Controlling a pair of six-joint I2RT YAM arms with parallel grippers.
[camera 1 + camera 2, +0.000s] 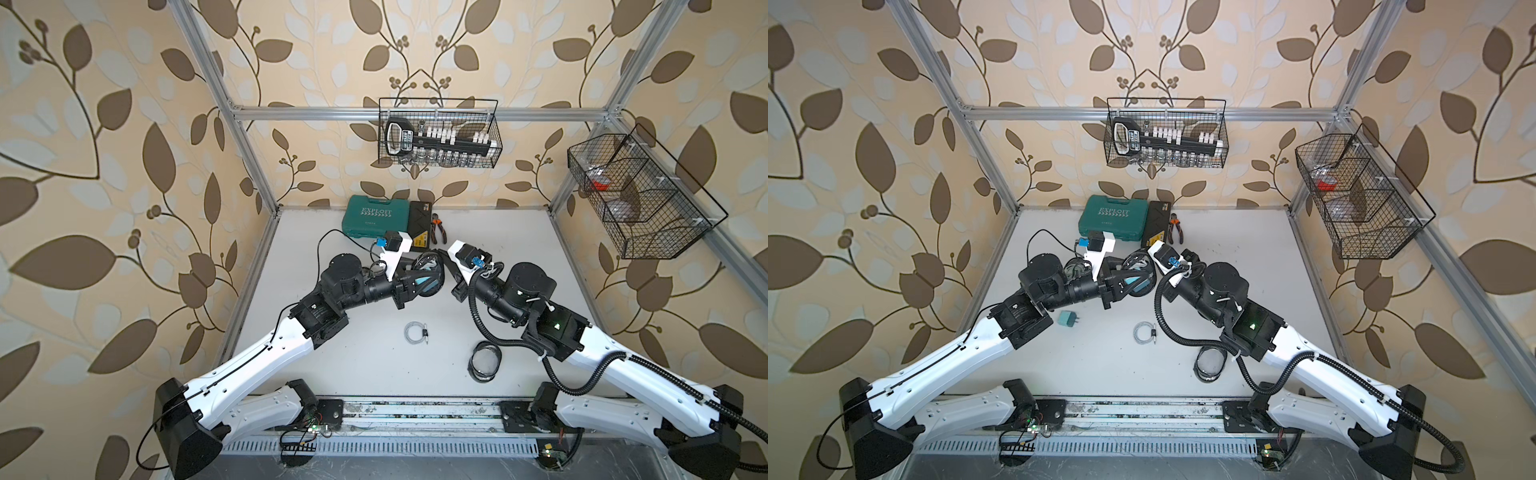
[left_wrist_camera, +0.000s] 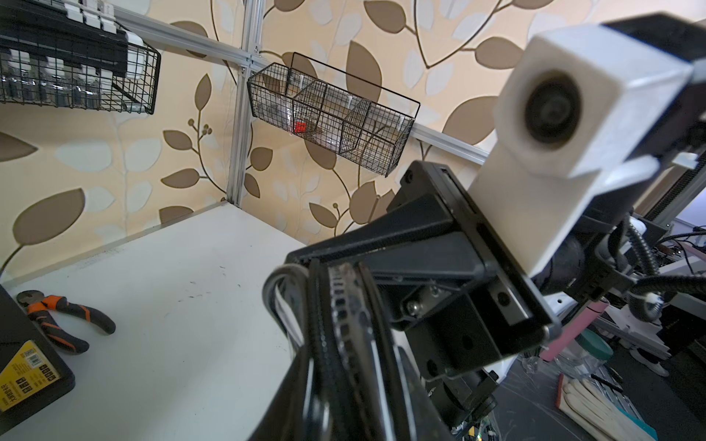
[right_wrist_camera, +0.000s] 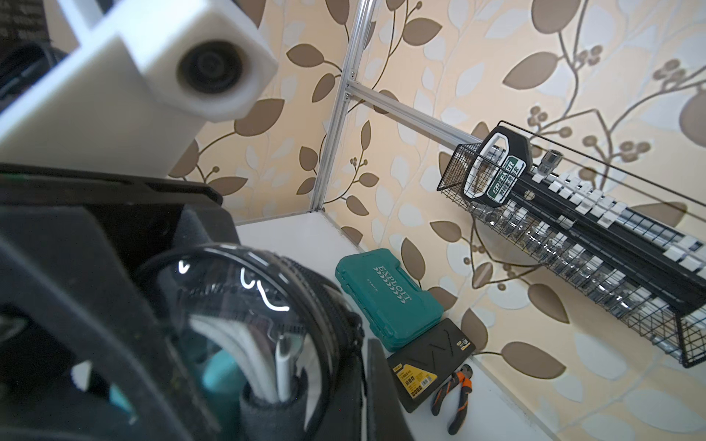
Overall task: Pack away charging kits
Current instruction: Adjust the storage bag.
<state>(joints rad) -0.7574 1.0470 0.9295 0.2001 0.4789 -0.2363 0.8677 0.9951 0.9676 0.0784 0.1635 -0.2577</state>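
Observation:
A clear, black-rimmed pouch [image 1: 428, 270] [image 1: 1138, 272] hangs above mid-table between both arms. Through its window [image 3: 248, 324] I see a white cable and a teal adapter inside. My left gripper [image 1: 428, 277] [image 1: 1133, 279] is shut across the pouch's flat sides. My right gripper [image 1: 444, 258] [image 1: 1152, 253] is shut on the zip rim [image 2: 340, 305]. A second teal adapter [image 1: 1066, 321] lies on the table by the left arm, hidden in one top view. A coiled cable [image 1: 415, 332] [image 1: 1145, 332] and an empty pouch [image 1: 484, 360] [image 1: 1209, 363] lie nearer the front.
At the back of the table stand the teal EXPLOIT case [image 1: 370, 218], a black case with a yellow label [image 1: 419, 226] and orange pliers [image 1: 436, 227]. A wire basket of sockets [image 1: 438, 133] hangs on the back rail. A divided wire basket [image 1: 640, 195] hangs at the right.

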